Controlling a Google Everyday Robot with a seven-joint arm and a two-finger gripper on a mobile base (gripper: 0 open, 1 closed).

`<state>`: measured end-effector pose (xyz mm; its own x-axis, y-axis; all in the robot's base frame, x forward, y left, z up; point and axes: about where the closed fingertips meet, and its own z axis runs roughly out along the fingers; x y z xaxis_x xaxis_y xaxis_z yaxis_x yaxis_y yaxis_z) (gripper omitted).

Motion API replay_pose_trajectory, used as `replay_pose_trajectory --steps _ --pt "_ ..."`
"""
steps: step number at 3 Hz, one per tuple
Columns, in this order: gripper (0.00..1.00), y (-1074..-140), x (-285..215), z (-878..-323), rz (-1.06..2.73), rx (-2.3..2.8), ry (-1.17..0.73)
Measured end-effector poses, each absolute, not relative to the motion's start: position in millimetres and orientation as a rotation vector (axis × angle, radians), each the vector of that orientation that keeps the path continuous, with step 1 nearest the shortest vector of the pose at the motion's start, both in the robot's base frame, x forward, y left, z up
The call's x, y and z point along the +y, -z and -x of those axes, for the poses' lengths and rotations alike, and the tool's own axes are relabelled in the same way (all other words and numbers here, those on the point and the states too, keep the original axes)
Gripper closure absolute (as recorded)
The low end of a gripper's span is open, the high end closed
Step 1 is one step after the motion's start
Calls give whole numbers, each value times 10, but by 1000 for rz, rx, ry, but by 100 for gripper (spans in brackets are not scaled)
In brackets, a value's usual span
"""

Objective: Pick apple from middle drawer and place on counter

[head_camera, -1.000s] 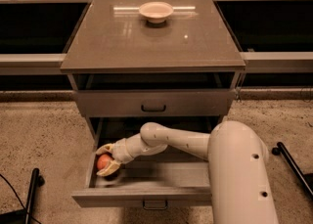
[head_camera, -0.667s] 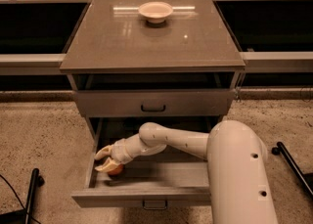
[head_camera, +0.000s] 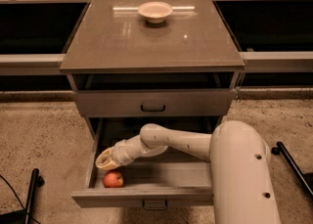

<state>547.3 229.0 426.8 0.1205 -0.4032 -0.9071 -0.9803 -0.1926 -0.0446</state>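
Note:
The small red-orange apple point(head_camera: 113, 179) lies in the front left corner of the open middle drawer point(head_camera: 186, 196). My gripper point(head_camera: 101, 161) reaches into the drawer from the right and hangs just above and behind the apple, not holding it. Its beige fingers curve together into a closed loop with nothing between them. The glossy brown-grey counter point(head_camera: 146, 42) tops the cabinet above.
A shallow beige bowl point(head_camera: 155, 11) stands at the back middle of the counter. The shut upper drawer front point(head_camera: 153, 102) with a black handle overhangs the back of the open drawer. My white arm body point(head_camera: 239, 169) covers the drawer's right side. A black leg point(head_camera: 30, 193) stands on the floor at left.
The apple was between my fingers; now it lies free, nearer the drawer's front. My gripper has stayed at about the same height and is shut and empty.

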Motion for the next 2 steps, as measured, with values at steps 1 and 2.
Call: replay_pose_trajectory --steps 1,2 --pt "85 -4365 2163 -5431 1659 1340 -1041" --pt "62 -4428 1957 -5381 1603 1320 -1045"
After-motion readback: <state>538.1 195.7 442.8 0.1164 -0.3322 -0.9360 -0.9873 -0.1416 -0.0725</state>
